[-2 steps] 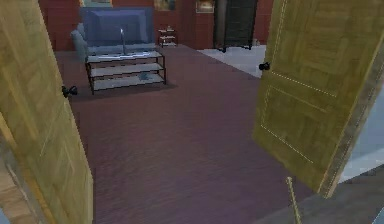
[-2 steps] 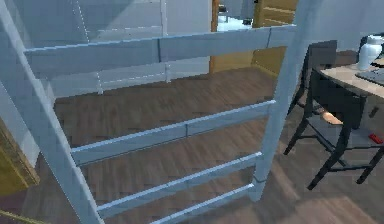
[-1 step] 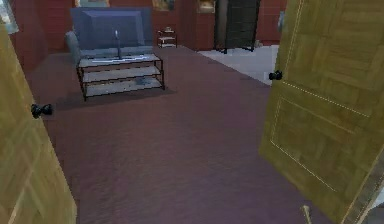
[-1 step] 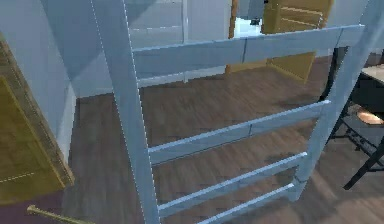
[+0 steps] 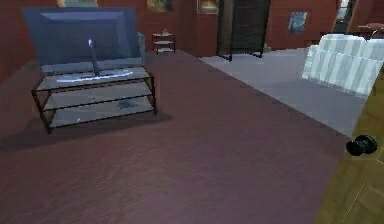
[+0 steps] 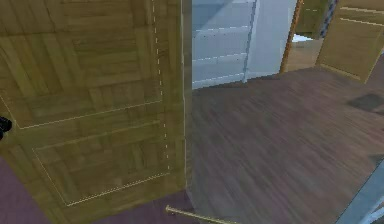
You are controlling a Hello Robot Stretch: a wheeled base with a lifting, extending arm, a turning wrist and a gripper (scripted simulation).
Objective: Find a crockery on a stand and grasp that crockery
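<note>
Nearest, lower right of forward view: wooden door [image 5: 352, 190] with black knob [image 5: 361, 146] stood ajar, likely left so as way into room. Middle left: television [image 5: 85, 45] sat on glass stand [image 5: 95, 98], angled toward room for viewing. Right: pale blocky seat [image 5: 345, 62] on grey floor [image 5: 265, 85]. Far, upper centre: small shelved stand [image 5: 163, 42] stood against wall. Judged crockery there, too small to confirm. State of gripper: could not tell.
</note>
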